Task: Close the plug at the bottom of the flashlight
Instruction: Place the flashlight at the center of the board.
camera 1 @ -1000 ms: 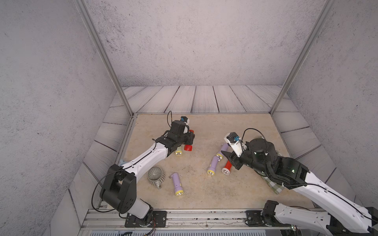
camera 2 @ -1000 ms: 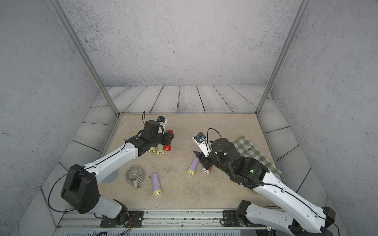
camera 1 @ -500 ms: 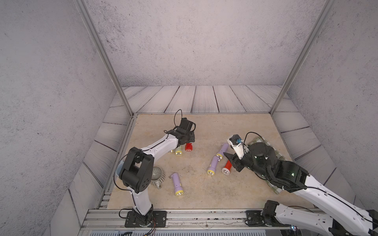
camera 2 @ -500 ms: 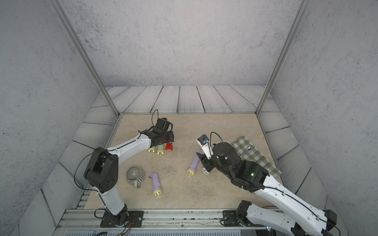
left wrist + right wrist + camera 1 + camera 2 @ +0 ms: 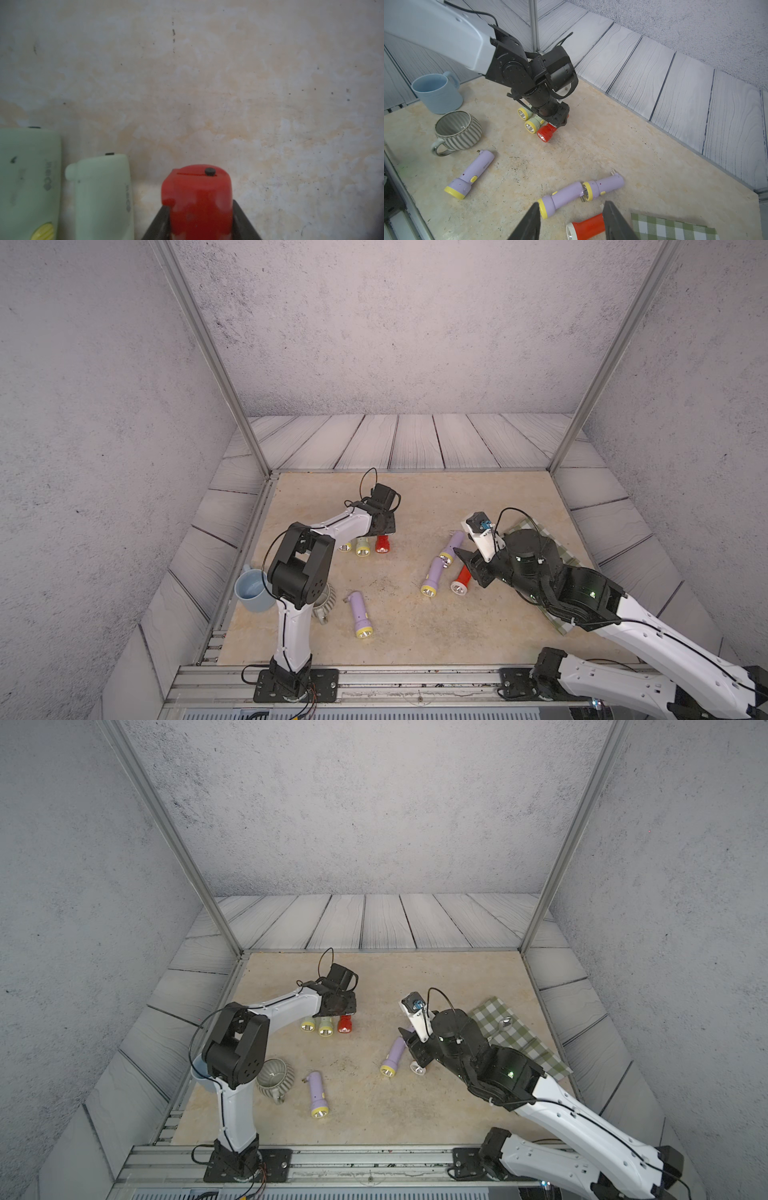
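Snugly, left pincer [image 5: 198,204] around red flashlight [image 5: 545,134] (on table [image 5: 207,83])

A robot lab cell: grey backdrop panels [image 5: 395,323], aluminium frame posts [image 5: 210,352], and a mounting rail [image 5: 415,674].

7 flashlights [image 5: 470,176] (3 purple, 2 green, 2 red), 2 mugs [image 5: 436,93], 1 cloth [image 5: 675,228].
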`<control>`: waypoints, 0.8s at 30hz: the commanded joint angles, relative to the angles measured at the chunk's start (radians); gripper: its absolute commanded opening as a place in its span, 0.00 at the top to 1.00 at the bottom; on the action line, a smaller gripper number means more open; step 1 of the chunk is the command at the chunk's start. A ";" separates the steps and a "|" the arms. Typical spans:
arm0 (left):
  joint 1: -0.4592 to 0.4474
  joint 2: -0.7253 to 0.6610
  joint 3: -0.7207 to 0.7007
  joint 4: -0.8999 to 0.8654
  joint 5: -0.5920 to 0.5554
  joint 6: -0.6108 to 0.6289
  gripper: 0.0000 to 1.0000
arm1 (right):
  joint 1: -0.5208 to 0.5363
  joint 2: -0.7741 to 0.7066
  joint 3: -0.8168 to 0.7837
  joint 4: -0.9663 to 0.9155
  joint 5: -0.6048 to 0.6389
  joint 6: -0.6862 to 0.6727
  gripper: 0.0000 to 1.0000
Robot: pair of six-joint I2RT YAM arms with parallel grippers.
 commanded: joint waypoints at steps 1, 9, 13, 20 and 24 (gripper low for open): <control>0.023 0.030 0.031 -0.005 0.024 -0.006 0.93 | -0.007 0.006 -0.012 0.014 0.011 0.010 0.49; 0.041 0.075 0.034 0.001 0.053 -0.002 0.83 | -0.011 0.025 -0.009 0.016 0.005 0.013 0.49; 0.047 0.091 0.038 0.009 0.068 -0.001 0.82 | -0.016 0.028 -0.010 0.020 0.002 0.016 0.49; 0.050 0.103 0.045 0.003 0.067 0.000 0.58 | -0.022 0.031 -0.014 0.020 -0.005 0.019 0.49; 0.051 0.103 0.048 -0.006 0.064 0.000 0.49 | -0.028 0.027 -0.016 0.024 -0.005 0.024 0.50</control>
